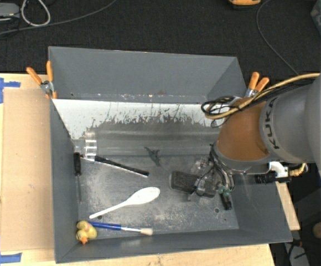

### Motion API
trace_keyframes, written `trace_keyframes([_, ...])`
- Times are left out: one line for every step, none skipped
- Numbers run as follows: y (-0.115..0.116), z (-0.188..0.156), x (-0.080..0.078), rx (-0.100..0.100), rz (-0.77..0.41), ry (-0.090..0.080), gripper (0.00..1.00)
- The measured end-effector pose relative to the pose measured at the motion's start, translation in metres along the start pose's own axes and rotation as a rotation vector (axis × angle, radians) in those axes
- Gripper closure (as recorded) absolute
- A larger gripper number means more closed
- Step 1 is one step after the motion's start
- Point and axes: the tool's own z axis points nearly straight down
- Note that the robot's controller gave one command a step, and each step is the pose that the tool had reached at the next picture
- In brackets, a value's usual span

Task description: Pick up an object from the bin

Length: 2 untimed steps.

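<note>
- Jaws: low over the floor of the bin (138, 76), right of its middle, beneath the orange cover (239, 137) on the wrist of the arm (293, 121); whether they stand apart or together cannot be told, since the wrist hardware hides them
- Block (181, 180): dark grey, oblong, flat on the floor just left of the jaws; its right end runs up to them; whether it touches them or lies between them cannot be told
- Small dark piece (226, 201): on the floor just below and right of the jaws, near the right wall
- Dark scrap (154, 155): small, up and left of the block, apart from it, near the foot of the back wall
- Spoon (131, 200): white, lying slantwise left of the block and lower in the view; bowl toward the block, handle pointing to the front-left corner
- Rod (119, 166): thin, black, slantwise above the spoon; its left end near the left wall
- Cylinder (89, 147): clear, just above the rod's left end, by the left wall
- Brush (122, 228): blue handle, pale tip, along the front wall below the spoon
- Duck (85, 232): yellow, in the front-left corner, at the brush's left end
</note>
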Motion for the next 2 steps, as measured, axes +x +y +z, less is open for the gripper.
trace_keyframes([0.0,0.0,0.0,0.0,-0.001,0.0,1.0])
trace_keyframes([0.0,-0.01,0.001,0.0,-0.003,0.002,1.0])
